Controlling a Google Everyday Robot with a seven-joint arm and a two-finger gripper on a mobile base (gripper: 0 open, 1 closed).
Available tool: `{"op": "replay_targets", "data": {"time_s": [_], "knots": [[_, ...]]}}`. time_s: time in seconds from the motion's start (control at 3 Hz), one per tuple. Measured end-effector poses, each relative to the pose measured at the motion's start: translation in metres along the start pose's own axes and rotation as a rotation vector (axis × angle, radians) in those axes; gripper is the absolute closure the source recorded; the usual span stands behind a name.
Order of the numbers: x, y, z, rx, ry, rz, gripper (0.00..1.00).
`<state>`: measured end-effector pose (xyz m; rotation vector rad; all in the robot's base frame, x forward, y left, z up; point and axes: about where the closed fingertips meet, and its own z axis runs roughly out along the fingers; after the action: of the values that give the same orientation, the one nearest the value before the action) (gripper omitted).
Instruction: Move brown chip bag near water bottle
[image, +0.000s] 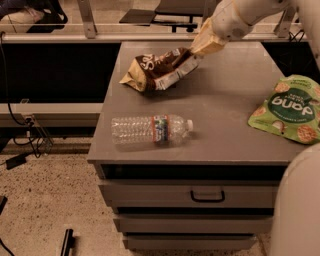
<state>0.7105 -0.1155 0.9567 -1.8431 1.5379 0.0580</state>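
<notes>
Three items are recorded on the grey cabinet top (225, 95): the brown chip bag (157, 70) at the far left, the water bottle (150, 130) laid on its side near the front edge with its cap to the right, and a green bag (290, 110) at the right edge. The gripper (199, 49) is found at the far side, clamped on the raised right end of the brown chip bag.

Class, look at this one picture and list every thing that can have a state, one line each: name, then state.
brown chip bag: crumpled, lying at the back left of the cabinet top, apart from the bottle.
water bottle: on its side near the front edge, cap on, cap pointing right.
green bag: lying flat, face up, at the right edge.
top drawer: shut.
gripper: at the chip bag's right end.
</notes>
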Motion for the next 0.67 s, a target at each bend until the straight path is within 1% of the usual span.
{"op": "replay_targets", "data": {"time_s": [0.33,0.67], "knots": [[0.003,0.041,-0.022,-0.059,-0.032,-0.006,1.0],[0.005,0.065,-0.025,-0.096,-0.053,0.006,1.0]]}}
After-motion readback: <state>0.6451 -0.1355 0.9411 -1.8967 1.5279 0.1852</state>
